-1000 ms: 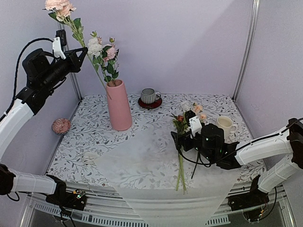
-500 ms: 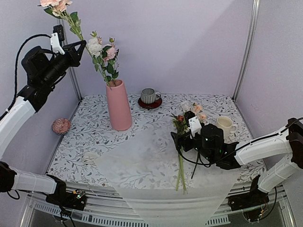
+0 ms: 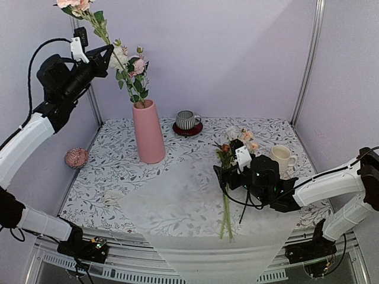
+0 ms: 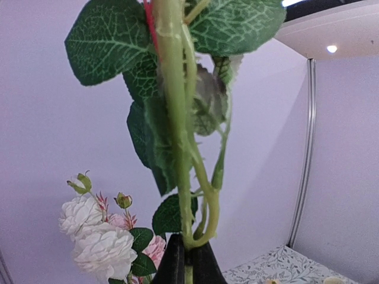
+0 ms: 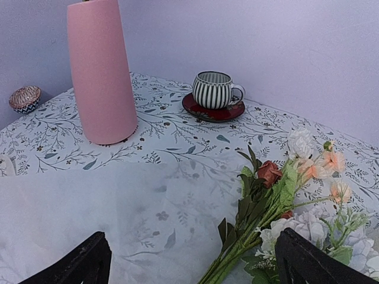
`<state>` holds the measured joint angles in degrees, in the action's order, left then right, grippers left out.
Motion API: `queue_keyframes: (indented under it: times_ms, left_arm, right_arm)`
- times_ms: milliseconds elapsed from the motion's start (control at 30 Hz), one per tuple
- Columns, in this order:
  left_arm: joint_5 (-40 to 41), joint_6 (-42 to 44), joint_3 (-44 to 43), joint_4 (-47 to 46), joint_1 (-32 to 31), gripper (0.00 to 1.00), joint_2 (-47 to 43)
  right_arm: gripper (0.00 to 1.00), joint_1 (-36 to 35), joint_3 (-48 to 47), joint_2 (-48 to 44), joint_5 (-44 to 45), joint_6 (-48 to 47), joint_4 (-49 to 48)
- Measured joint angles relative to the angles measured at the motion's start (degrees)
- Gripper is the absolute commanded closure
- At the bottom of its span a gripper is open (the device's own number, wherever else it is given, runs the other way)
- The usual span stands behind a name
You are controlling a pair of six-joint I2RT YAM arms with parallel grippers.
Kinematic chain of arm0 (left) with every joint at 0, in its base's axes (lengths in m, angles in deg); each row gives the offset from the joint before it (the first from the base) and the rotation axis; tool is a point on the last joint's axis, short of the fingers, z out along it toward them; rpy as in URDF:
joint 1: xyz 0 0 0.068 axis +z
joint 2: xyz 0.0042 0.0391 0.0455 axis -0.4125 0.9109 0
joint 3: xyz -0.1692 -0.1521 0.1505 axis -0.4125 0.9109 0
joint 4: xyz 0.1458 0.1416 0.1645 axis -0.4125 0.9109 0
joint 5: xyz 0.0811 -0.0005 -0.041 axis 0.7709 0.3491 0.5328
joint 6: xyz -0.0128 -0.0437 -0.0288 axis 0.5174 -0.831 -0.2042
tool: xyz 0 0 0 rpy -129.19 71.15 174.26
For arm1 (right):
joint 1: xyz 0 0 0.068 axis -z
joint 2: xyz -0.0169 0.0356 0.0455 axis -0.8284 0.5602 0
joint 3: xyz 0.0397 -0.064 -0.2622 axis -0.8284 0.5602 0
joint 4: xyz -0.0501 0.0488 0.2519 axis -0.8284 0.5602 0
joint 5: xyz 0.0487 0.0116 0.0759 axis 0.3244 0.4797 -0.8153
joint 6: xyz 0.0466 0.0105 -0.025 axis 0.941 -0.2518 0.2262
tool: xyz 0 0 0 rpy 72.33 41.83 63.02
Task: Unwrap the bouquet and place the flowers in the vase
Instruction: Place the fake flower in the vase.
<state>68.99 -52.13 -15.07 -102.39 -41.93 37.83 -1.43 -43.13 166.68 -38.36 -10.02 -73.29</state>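
Much bare paper (image 3: 177, 201) between vase (image 3: 148, 133) and flowers (image 3: 227, 216)

On the table (image 3: 118, 171): pink vase (image 3: 148, 131), striped mug (image 3: 187, 120) on saucer (image 3: 188, 130), cream mug (image 3: 281, 157), small bowl (image 3: 76, 157), paper sheet (image 3: 177, 201) under loose flowers (image 3: 227, 195).

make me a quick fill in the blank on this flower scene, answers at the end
1. The left gripper, up high, is shut on a single flower, pinching its green ____.
2. The tall vase is coloured ____.
3. The saucer under the striped mug is ____.
4. The right gripper hangs ____ over the loose flowers.
Missing words: stem; pink; red; open
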Motion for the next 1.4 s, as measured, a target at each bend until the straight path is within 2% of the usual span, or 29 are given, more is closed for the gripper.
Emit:
queue_keyframes:
  times_ms: [167, 533, 967, 1000, 1100, 1133, 1233, 1400]
  left_arm:
    - [-0.02, 1.70, -0.02, 0.07, 0.00, 0.98, 3.13]
    - [-0.13, 4.87, -0.02, 5.11, 0.00, 0.98, 4.07]
    - [-0.66, 6.88, -8.66, 19.91, -0.83, 1.00, 13.73]
    - [-0.46, 7.06, -9.92, 21.62, -1.11, 0.95, 14.97]
    - [0.20, 7.85, -12.48, 25.05, -1.86, 0.60, 17.59]
    - [0.35, 8.22, -13.29, 26.21, -2.19, 0.51, 18.36]
    - [1.36, 9.18, -15.30, 29.27, -3.48, 0.42, 20.35]
    - [3.48, 9.73, -16.09, 32.15, -5.18, 0.39, 20.96]
  right_arm:
    - [0.01, 0.00, 0.00, 0.00, 0.00, -0.02, 0.00]
    - [0.01, 0.00, -1.01, 1.20, -0.13, -0.02, 0.22]
    - [0.01, 0.00, -2.99, 3.13, -0.74, -0.02, 1.49]
    - [0.01, 0.00, -3.06, 3.23, -0.74, -0.02, 1.57]
    - [0.01, 0.00, -3.37, 3.61, -0.76, -0.02, 1.99]
    - [0.01, 0.00, -3.58, 3.74, -0.76, -0.02, 2.12]
    - [0.01, 0.00, -3.98, 4.09, -0.90, -0.02, 2.38]
    - [0.01, 0.00, -3.98, 4.13, -0.94, 0.00, 2.97]
